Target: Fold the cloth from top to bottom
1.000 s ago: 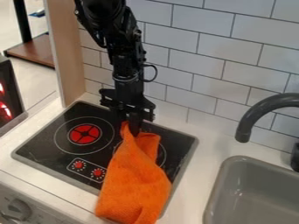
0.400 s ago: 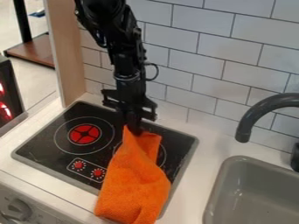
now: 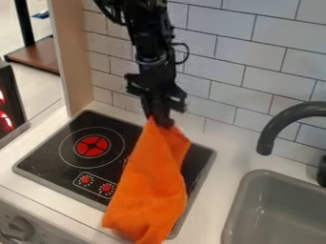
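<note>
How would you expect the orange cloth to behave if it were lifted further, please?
The orange cloth will probably stay floppy, since it hangs in soft folds from the tool. It looks thin enough to be light for its size. Its lower end would likely trail or swing, as only the top corner is pinched.

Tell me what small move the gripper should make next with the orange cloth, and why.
I'd probably bring the gripper toward the orange cloth's lower end, then lower it. It appears to pinch the cloth's top end near the back of the stove, while the lower end lies toward the front and the top isn't yet laid over it.
</note>
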Controlling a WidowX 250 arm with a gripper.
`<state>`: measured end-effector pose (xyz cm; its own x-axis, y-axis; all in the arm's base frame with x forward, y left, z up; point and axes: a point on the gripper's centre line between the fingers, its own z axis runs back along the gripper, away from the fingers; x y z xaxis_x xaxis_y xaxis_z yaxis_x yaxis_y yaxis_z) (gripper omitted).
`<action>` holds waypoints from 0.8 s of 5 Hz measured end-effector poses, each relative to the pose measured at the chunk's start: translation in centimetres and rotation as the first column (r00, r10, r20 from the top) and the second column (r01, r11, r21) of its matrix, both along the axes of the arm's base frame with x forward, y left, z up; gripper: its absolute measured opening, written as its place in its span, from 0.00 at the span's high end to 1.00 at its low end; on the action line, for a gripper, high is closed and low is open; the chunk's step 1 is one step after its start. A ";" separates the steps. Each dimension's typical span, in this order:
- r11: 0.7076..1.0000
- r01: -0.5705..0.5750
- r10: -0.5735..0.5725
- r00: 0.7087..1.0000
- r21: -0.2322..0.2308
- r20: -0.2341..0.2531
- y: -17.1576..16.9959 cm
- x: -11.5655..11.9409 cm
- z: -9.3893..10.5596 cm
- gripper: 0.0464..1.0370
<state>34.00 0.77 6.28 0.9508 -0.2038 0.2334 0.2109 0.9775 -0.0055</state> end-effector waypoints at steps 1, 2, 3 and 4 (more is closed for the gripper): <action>0.999 0.054 -0.054 0.998 0.002 0.035 -1.5 -1.8 1.0 0.99; 0.995 0.100 -0.100 0.994 -0.004 0.053 -3.4 -4.2 1.5 0.99; 0.990 0.138 -0.136 0.988 -0.024 0.075 -4.4 -6.8 1.5 0.99; 0.990 0.141 -0.139 0.988 -0.022 0.063 -4.7 -9.6 1.0 0.99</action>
